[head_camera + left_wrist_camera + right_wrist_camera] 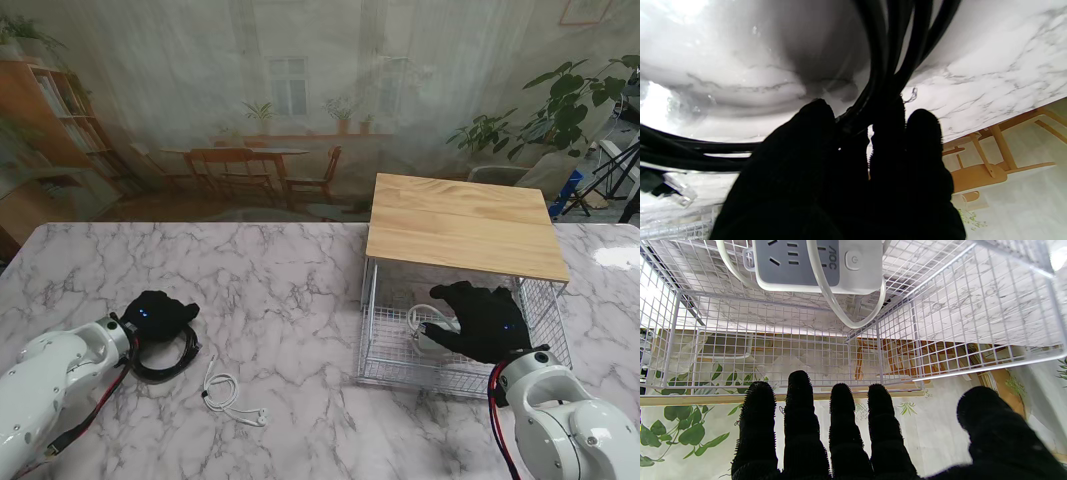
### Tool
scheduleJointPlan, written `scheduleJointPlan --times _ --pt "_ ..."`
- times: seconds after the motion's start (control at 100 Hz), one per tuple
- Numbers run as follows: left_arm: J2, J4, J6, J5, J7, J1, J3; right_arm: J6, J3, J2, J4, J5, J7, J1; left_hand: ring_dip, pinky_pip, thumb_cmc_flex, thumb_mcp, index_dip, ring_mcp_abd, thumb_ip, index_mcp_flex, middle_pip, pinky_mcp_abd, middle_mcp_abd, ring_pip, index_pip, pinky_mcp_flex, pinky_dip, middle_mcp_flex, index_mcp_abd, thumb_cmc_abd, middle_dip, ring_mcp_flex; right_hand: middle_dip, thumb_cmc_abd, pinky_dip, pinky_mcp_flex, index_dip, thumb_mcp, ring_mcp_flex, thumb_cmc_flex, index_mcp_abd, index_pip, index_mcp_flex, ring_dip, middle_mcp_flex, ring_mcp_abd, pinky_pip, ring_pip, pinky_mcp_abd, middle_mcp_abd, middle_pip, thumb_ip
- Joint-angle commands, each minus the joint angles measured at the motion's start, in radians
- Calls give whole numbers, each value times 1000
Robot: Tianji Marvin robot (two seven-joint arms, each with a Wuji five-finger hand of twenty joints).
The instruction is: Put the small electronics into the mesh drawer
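Observation:
My left hand (158, 313), in a black glove, rests on a coil of black cable (168, 358) at the left of the marble table. In the left wrist view its fingers (846, 160) are curled around the black cable (887, 50). A white earphone cable (228, 395) lies loose just right of the coil. My right hand (487, 320) hovers open over the white mesh drawer (395, 370), its fingers (840, 416) spread and holding nothing. A white power strip (813, 266) with its white cord lies inside the drawer, seen as the power strip (432, 340) just left of my right hand.
A wooden board (460, 225) tops the mesh drawer frame at the right. A clear network plug (678, 193) ends the black cable. The marble table (290, 290) stretches between the two hands. A painted backdrop stands behind the table.

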State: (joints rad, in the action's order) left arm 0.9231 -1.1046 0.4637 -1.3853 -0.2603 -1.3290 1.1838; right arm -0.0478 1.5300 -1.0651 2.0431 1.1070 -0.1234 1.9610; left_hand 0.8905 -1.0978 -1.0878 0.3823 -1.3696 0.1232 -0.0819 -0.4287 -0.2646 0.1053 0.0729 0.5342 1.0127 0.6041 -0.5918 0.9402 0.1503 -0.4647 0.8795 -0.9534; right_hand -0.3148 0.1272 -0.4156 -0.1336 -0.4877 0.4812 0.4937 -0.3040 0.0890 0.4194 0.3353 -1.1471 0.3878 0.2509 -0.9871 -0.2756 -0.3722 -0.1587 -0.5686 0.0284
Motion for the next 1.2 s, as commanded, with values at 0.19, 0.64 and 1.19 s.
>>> scheduleJointPlan --times 0.19,0.64,1.19 --pt "22 -51 17 35 10 -35 83 0 3 -3 6 -7 9 6 102 -67 -67 156 -146 -22 -26 -61 -54 -72 -23 163 243 -1 -80 16 -76 8 71 -46 7 1 13 14 20 -13 -15 -32 -17 15 -7 6 -2 18 10 52 -26 -5 2 -29" --pt "53 -124 35 121 62 -51 167 15 12 -6 12 -19 31 10 97 -91 -52 197 -152 -20 -46 -62 -72 -73 -24 181 239 12 -104 34 -78 -9 98 -66 4 7 14 10 22 -5 -12 -23 -15 20 -8 4 3 19 3 52 -24 -4 -5 -27" --pt "71 -226 103 180 144 -30 234 35 31 -9 29 -24 54 23 87 -103 -41 224 -152 -25 -54 -62 -70 -69 -17 199 236 25 -112 42 -78 -20 107 -76 4 10 15 9 25 0 -11 -17 -16 21 -9 4 6 19 0 51 -24 -4 -6 -28"
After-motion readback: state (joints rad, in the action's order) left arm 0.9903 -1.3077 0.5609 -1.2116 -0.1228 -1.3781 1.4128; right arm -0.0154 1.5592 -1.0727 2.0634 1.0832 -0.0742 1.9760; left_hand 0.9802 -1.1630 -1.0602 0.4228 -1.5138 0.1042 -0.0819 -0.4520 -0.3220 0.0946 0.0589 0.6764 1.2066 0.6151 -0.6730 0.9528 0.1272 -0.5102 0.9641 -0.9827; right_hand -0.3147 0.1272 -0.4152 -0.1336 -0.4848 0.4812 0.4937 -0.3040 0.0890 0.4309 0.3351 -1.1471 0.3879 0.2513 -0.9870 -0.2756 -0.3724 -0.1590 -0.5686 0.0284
